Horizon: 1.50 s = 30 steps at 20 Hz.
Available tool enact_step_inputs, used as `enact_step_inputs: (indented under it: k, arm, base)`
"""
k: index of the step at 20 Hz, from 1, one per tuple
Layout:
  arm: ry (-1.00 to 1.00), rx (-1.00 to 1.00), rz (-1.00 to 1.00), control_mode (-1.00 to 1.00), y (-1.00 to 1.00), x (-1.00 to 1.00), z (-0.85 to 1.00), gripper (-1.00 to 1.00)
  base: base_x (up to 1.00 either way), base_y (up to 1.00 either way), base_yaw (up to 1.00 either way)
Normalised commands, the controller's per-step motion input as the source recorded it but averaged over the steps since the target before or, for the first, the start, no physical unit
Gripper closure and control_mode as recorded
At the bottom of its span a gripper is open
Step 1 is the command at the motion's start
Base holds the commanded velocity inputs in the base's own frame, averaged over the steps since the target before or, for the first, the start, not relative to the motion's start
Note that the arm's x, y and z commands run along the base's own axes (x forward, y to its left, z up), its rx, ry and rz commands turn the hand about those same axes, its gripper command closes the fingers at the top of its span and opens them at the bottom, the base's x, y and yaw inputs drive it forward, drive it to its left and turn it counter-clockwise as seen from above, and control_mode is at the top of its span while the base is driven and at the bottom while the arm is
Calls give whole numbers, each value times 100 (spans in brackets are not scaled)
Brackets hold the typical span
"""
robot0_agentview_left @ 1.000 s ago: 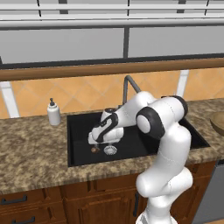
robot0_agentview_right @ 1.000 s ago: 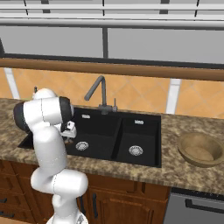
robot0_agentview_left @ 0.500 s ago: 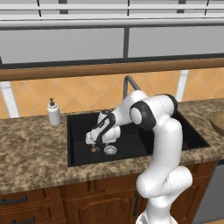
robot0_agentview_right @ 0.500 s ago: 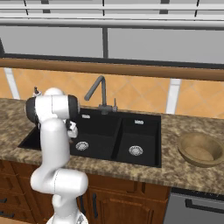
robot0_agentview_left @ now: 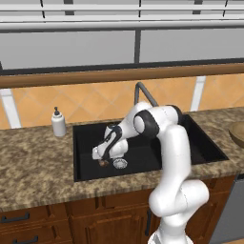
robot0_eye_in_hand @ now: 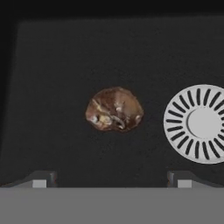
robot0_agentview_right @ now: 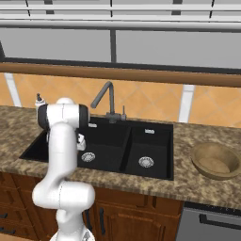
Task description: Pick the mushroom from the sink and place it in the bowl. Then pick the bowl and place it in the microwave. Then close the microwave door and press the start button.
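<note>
Mushroom (robot0_eye_in_hand: 114, 109): lies on the floor of the sink's (robot0_agentview_left: 86, 138) left basin, just beside the drain ring (robot0_eye_in_hand: 197, 124), apart from it.
Handling: probably light, soft and rounded; best taken across its widest middle with gentle pressure.
Claw (robot0_eye_in_hand: 112, 178): released, tips spread wide, hanging above the mushroom, not touching.
Edges: drain ring sits close on one side; basin walls stand well apart.
Open room: clear above the basin; the faucet (robot0_agentview_right: 104, 98) stands behind.
Bowl (robot0_agentview_right: 216, 160): waits on the table (robot0_agentview_right: 202, 186), right of the sink.

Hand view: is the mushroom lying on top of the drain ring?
No. The mushroom lies on the bare black sink floor, apart from the drain ring beside it.
</note>
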Motion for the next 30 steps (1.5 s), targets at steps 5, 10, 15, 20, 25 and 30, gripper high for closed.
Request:
enact_step_inputs:
  k: [5,10,15,20,25,30]
  arm:
    - [0,0,-7,-100,16,30,-26,-100]
    - [3,0,-9,-100,3,18,-27,-100]
    - [3,0,-7,-100,0,19,-27,-100]
    - [0,0,-5,-100,0,27,-28,-100]
    - [0,0,-4,-100,0,27,-36,-100]
    - [0,0,-4,-100,4,16,-44,100]
  base:
    - [0,0,0]
    - [0,0,0]
    - [0,0,0]
    - [0,0,0]
    - [0,0,0]
    - [0,0,0]
